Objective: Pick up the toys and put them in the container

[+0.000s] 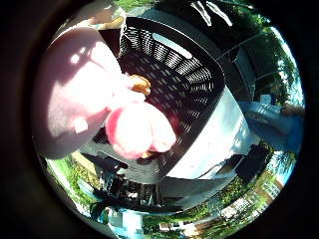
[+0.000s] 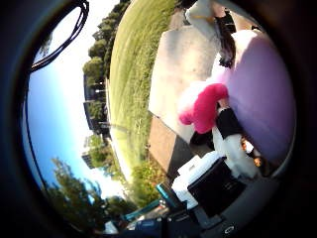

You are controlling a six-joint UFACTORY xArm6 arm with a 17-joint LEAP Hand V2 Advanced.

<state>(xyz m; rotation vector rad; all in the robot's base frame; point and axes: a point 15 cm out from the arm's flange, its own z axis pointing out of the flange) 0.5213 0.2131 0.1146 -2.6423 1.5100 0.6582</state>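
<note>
outdoor lawn (image 2: 133, 74), hand (image 2: 230, 136) curled around pink plush toy (image 1: 94, 94) above black basket (image 1: 184, 74)

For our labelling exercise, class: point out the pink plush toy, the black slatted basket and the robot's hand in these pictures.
pink plush toy (image 1: 75, 89): little finger side palm view, on its big pale pink body.
black slatted basket (image 1: 199, 74): little finger side palm view, on its side wall.
hand (image 2: 233, 148): thumb side palm view, on a white finger beside the toy.

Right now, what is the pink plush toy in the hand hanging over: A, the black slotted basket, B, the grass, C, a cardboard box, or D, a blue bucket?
A: the pink plush toy fills the palm view, with the black slotted basket open right behind it.
</note>
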